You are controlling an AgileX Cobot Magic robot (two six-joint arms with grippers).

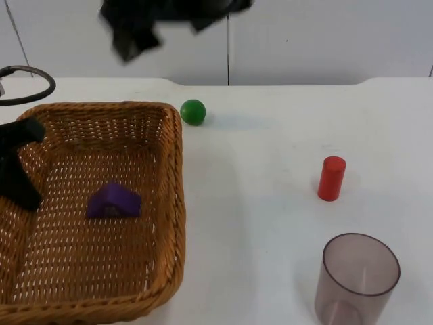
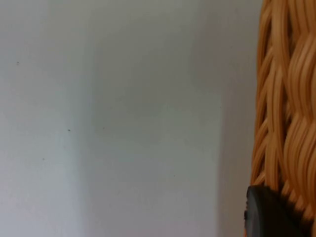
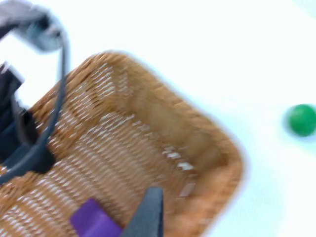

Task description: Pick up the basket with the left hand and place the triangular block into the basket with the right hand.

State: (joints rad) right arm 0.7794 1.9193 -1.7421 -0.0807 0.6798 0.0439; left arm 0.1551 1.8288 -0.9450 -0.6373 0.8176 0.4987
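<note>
Wicker basket [image 1: 172, 203], clamped by left hand [image 1: 20, 169], holds purple block [image 1: 114, 201]; right hand's grip unclear.

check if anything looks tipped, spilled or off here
Nothing stands out. The purple block lies in the basket, held at its edge by the left pincer. The ball, red cylinder and cup are upright on the table.

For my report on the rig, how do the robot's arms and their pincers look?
Both arms are black. The left pincer, at the basket rim, has matte black fingers with rounded ends. The right pincer, above the basket, looks dark grey and tapering. The right arm is a black angular shape.
</note>
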